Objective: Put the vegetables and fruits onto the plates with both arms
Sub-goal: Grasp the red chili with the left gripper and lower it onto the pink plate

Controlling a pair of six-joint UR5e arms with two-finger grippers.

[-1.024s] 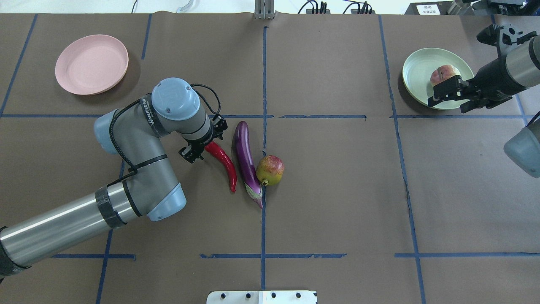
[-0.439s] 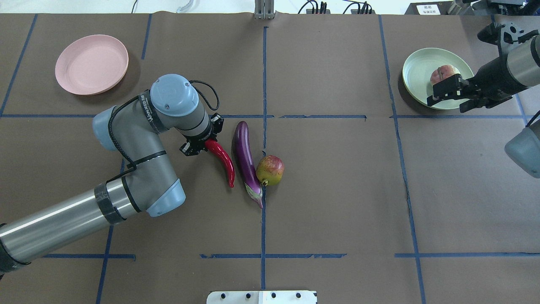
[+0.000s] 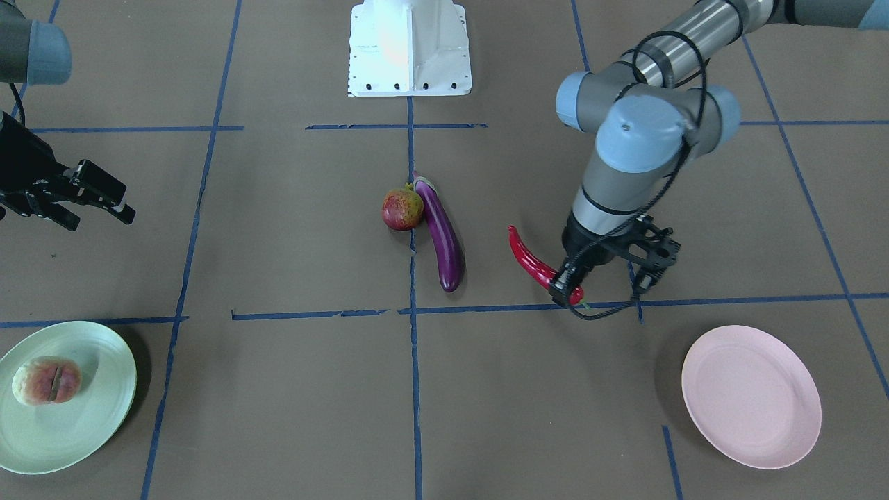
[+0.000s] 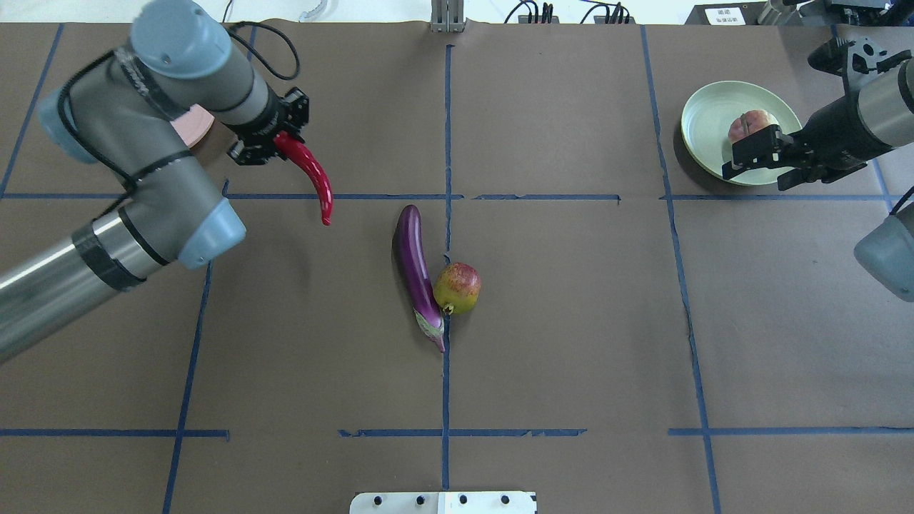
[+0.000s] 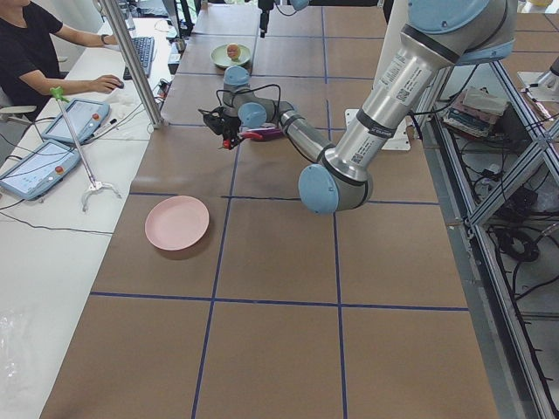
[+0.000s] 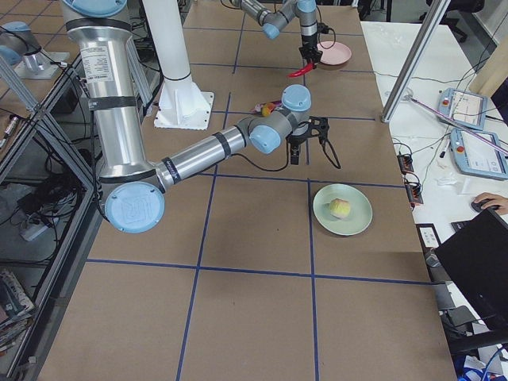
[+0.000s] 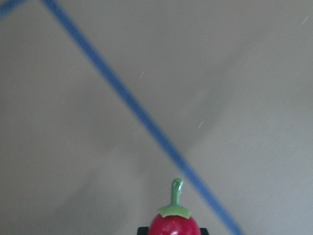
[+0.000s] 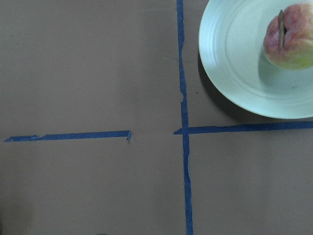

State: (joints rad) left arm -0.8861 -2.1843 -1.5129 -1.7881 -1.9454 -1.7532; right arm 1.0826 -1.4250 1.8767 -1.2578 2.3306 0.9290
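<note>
My left gripper is shut on the stem end of the red chili pepper and holds it in the air, just right of the pink plate, which the arm mostly hides from overhead. The chili's top also shows in the left wrist view. The purple eggplant and the pomegranate lie touching at the table's middle. The peach sits on the green plate at the far right. My right gripper is open and empty, above bare table, short of the plate.
Blue tape lines divide the brown table cover into squares. The white pedestal base stands at the robot's side of the table. An operator sits at a side desk beyond the table.
My left gripper has lifted the chili off the table beside the eggplant and carried it up and to the far left, toward the pink plate. The right arm has hardly moved.
</note>
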